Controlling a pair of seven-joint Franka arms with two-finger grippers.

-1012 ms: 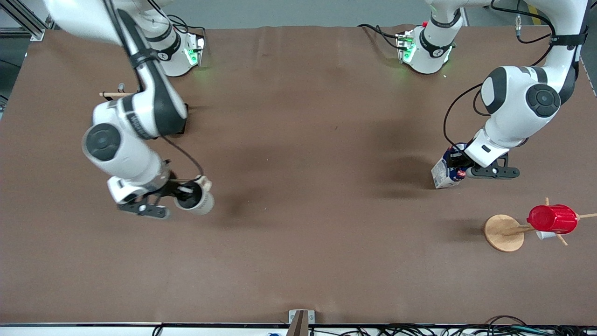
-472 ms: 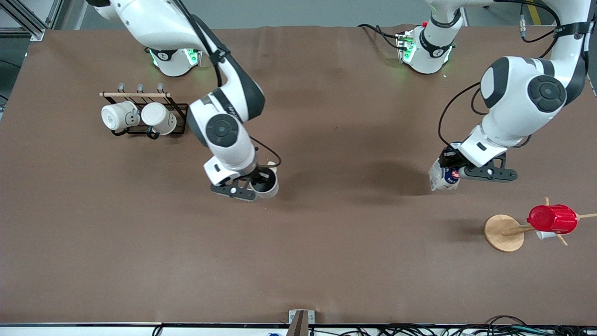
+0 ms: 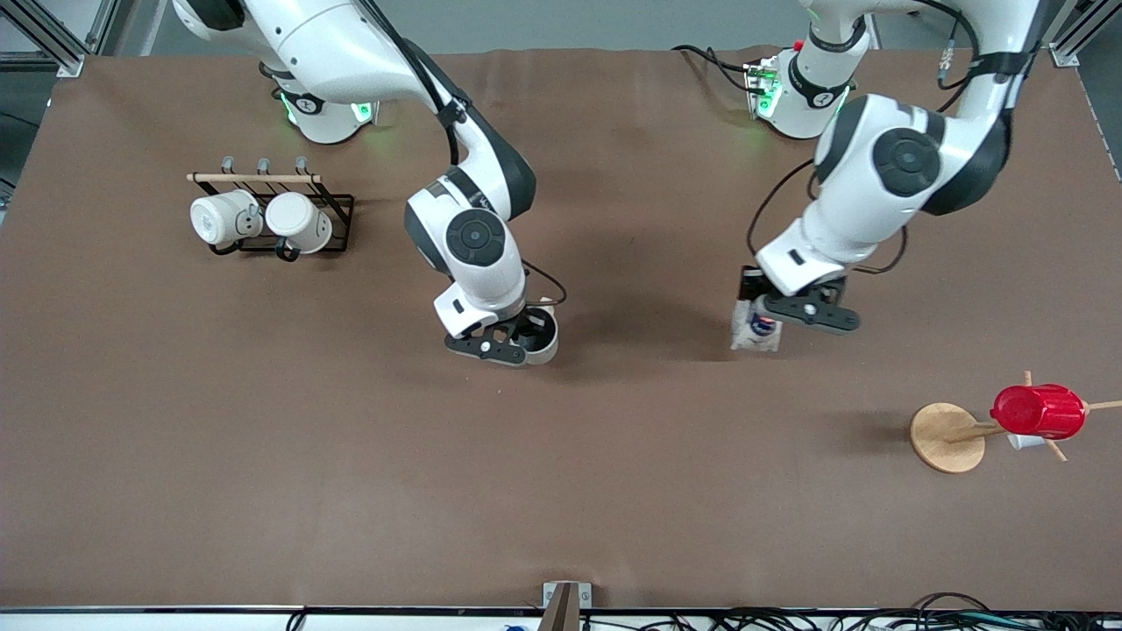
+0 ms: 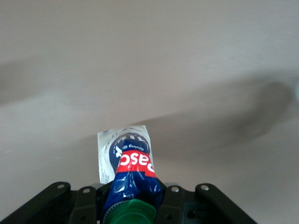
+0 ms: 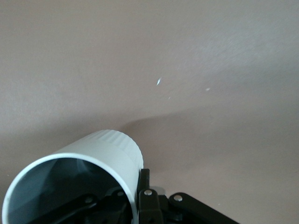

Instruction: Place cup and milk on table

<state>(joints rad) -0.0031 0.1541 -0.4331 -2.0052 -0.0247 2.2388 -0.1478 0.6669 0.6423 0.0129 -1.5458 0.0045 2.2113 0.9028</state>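
The cream-white cup (image 3: 545, 340) with its dark inside hangs upright low over the middle of the brown table (image 3: 561, 473). My right gripper (image 3: 523, 338) is shut on its rim, one finger inside and one outside; the right wrist view shows the cup (image 5: 93, 161) at that gripper (image 5: 136, 198). The milk (image 3: 754, 329), a blue, red and white tube with a flat white end, hangs well above the table, toward the left arm's end. My left gripper (image 3: 764, 314) is shut on its blue part; the left wrist view shows the milk (image 4: 133, 170) with its green cap between the jaws of that gripper (image 4: 133, 207). Whether the cup touches the table I cannot tell.
A black wire rack (image 3: 337, 215) with two white mugs (image 3: 263, 221) stands toward the right arm's end. A wooden mug tree (image 3: 945, 436) carrying a red cup (image 3: 1039, 411) stands toward the left arm's end, nearer to the front camera than the milk. A small bracket (image 3: 561, 603) sits at the table's front edge.
The right arm has carried the cup toward the table's middle, uncovering the mug rack. The left arm has carried the milk toward the middle too. Both grips have held.
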